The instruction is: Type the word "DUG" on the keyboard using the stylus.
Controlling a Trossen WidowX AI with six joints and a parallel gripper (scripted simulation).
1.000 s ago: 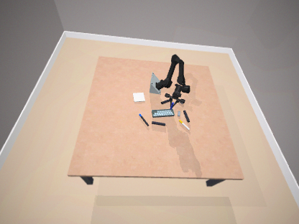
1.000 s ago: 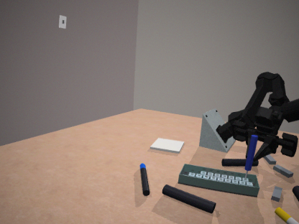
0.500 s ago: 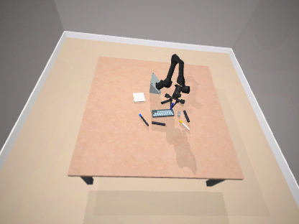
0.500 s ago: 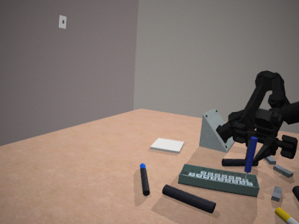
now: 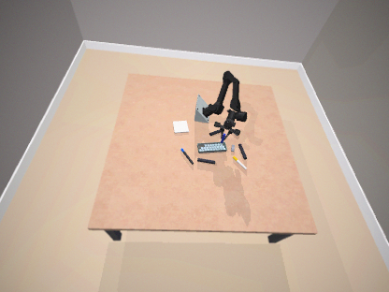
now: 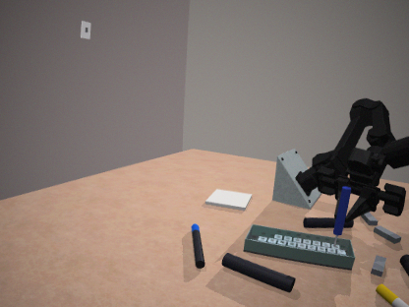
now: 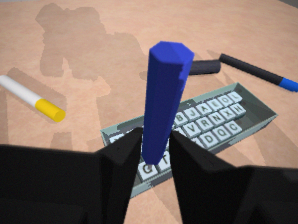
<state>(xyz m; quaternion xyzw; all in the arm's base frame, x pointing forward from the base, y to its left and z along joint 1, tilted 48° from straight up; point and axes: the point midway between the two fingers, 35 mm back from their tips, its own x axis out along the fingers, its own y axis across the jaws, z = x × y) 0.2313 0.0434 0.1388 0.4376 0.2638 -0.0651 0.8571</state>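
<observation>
- Below the black parallel-jaw gripper (image 5: 223, 134) (image 6: 350, 219) (image 7: 157, 134), top view: rectangular dark-green keyboard (image 5: 211, 148) (image 6: 299, 255).
- Exterior view: gripper clamped on blue faceted stylus (image 5: 223, 138) (image 6: 342, 211) (image 7: 165, 100), near-upright, presumably for straight presses; thin tip downward at keys.
- Wrist view: stylus foot by G; likely final letter, contact unclear.

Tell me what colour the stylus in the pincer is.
The stylus is blue, seen best in the wrist view.

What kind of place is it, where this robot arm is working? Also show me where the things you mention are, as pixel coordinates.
It looks like a plain room with a desk, perhaps a test room: a bare grey wall (image 6: 295, 74), a broad wooden-toned desk (image 5: 154, 187) (image 6: 123, 236), and a keyboard (image 5: 212, 152) (image 6: 295, 255) among scattered pens.
</observation>
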